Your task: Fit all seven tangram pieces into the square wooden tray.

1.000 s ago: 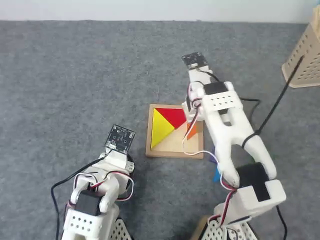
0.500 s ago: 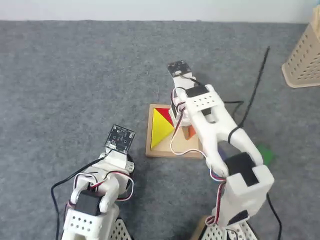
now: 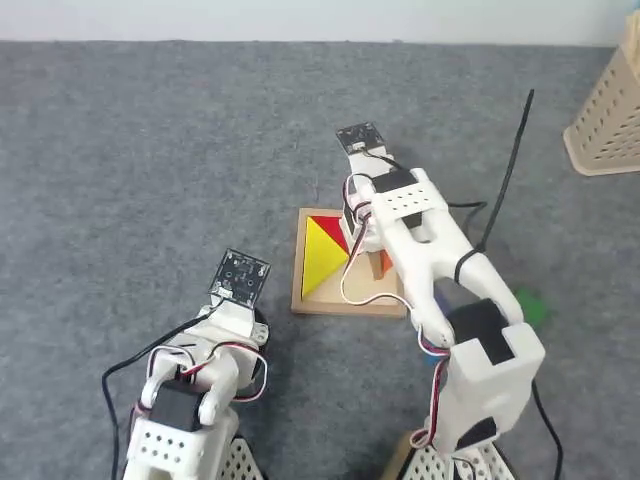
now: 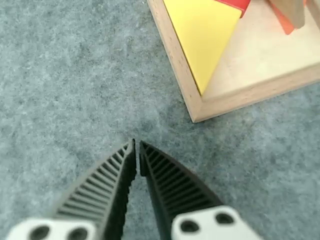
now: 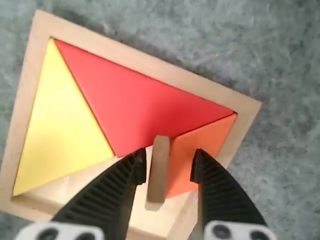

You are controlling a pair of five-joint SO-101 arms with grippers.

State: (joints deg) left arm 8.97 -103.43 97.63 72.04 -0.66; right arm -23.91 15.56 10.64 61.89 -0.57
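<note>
An indoor room, kind unclear: grey carpet (image 3: 150, 150), pale wall (image 3: 300, 18), perforated beige stand (image 3: 610, 110).

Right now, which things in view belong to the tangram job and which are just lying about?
Job: wooden tray, yellow triangle, red triangle, orange piece, upright tan piece in the tray, green piece on the carpet.
Lying about: perforated beige box, black cable.

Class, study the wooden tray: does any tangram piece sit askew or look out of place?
Yes. A tan piece stands on edge beside the orange parallelogram in the wooden tray, between the open fingers of the right end effector, while the red triangle and yellow triangle lie flat.
</note>
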